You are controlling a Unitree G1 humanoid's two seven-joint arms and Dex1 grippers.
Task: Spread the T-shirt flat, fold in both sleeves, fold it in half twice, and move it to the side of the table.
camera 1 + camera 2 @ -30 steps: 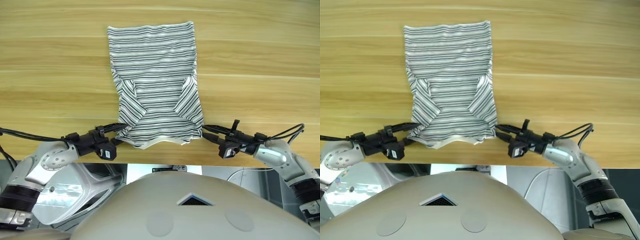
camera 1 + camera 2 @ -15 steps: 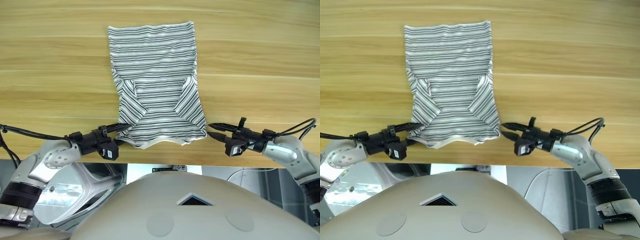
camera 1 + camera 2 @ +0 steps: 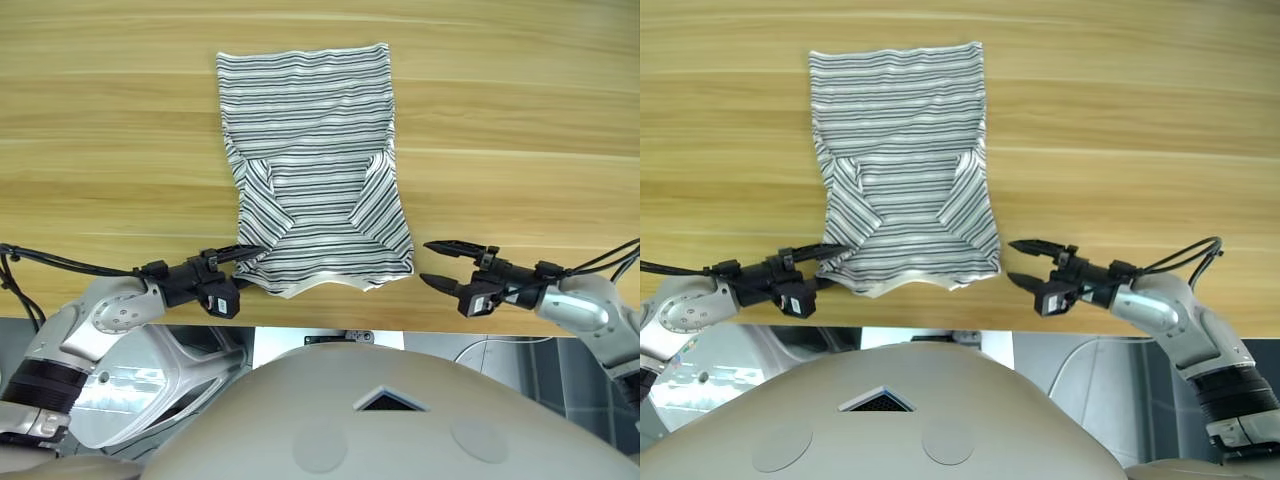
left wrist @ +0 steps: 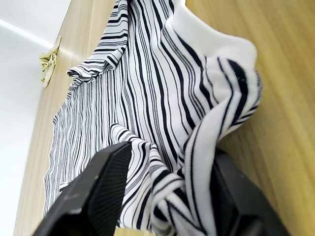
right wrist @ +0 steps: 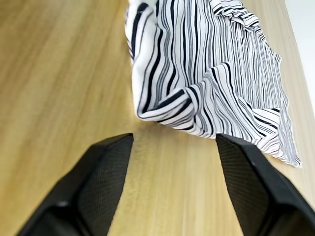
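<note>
left hand (image 3: 243,262): clamped on the near left corner of the t-shirt (image 3: 312,160), cloth bunched in its grip
right hand (image 3: 426,261): spread apart, low over the surface (image 3: 520,120), just beside the near right corner, clear of the cloth
t-shirt: striped, lying flat on the wooden surface, both sleeves folded in over the body, white-trimmed end at the near edge

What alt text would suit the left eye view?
A striped T-shirt, sleeves folded in, lies on a wooden table. The left gripper holds its near left corner; the right gripper is open beside the near right corner, not touching.
</note>
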